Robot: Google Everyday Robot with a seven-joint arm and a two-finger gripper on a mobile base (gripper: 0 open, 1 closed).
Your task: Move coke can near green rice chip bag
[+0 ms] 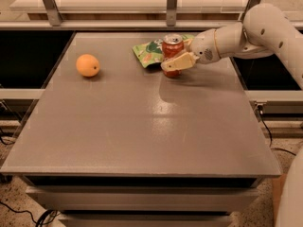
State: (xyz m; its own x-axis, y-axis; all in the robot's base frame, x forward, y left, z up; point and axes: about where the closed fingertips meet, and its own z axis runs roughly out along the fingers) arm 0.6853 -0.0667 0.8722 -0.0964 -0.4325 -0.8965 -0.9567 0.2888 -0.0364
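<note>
The jaws are opening around the coke can, 1 tan finger lying across the can's front face low down, the other mostly hidden on the far side. The gripper sits at the far edge of the table, a little right of its middle, reaching in from the right. The can stands upright between the fingers, silver top and pull tab facing up, red side toward the camera; its base is at or just above the tabletop, and which of the 2 cannot be told. Just to the can's left, touching it or nearly so, lies the green rice chip bag, flat and crinkled, part of it tucked behind the can. Behind the gripper the white wrist leads back to the thick white arm, which bends down along the right edge of the view. Well apart from the can and bag, on the far left of the grey table, rests 1 orange. Beyond the table's back edge runs a metal rail with upright posts.
</note>
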